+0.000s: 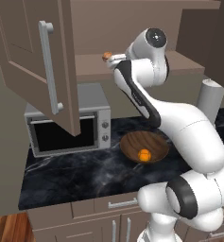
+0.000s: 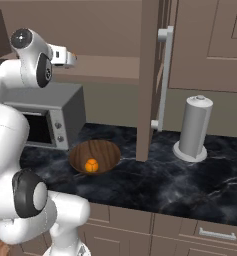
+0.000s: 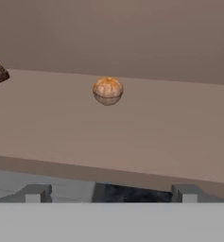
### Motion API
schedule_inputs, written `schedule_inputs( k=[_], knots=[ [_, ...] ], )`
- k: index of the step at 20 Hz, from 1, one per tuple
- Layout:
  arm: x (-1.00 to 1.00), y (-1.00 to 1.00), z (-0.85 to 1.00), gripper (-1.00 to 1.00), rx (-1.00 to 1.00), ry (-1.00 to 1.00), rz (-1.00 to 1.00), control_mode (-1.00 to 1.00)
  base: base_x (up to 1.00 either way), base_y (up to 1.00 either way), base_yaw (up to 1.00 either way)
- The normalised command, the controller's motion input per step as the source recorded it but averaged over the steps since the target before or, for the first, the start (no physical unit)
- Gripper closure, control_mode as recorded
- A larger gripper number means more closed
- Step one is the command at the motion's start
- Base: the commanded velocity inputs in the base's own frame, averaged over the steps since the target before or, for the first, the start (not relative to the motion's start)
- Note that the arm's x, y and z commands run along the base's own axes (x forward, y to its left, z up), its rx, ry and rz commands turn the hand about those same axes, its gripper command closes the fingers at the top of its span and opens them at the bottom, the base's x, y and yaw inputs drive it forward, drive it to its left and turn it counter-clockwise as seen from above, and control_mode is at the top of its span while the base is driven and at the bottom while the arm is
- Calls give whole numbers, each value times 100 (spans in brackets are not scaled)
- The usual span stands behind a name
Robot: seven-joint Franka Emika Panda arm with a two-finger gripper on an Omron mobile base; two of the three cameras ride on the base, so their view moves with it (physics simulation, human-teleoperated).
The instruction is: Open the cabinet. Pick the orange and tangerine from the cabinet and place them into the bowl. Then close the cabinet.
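I see the taupe-brown wall cabinet (image 1: 35, 71) with its doors swung open. At 6 o'clock below it, the shallow dark wooden bowl (image 1: 132, 144) rests on black marble counter (image 1: 61, 175), one small orange fruit (image 1: 144, 154) inside. My gripper (image 3: 108, 191), fingers spread and empty, faces a second orange fruit (image 3: 107, 90) on the shelf at 12 o'clock.

Glossy white rounded arm (image 1: 179, 123) with dark joints.

White jointed arm (image 1: 179, 127) reared high, elbow bent, wrist level; 2-finger gripper (image 3: 108, 191) spread wide, holding nothing.
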Motion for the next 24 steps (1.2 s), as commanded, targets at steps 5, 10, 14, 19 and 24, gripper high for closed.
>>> schedule_inputs(
  k=[5, 10, 14, 19, 24],
  knots=[
    [58, 10, 0, -100, 0, 1, 0, -100, 0, 0, 0],
    [46, 15, 0, -100, 0, 3, -1, -100, 0, 0, 0],
    [33, 14, 0, -100, 0, 5, -2, -100, 0, 0, 0],
    [37, 2, 0, -100, 0, 3, -2, -100, 0, 0, 0],
    [40, 0, 0, -100, 0, 0, -1, -100, 0, 0, 0]
  ],
)
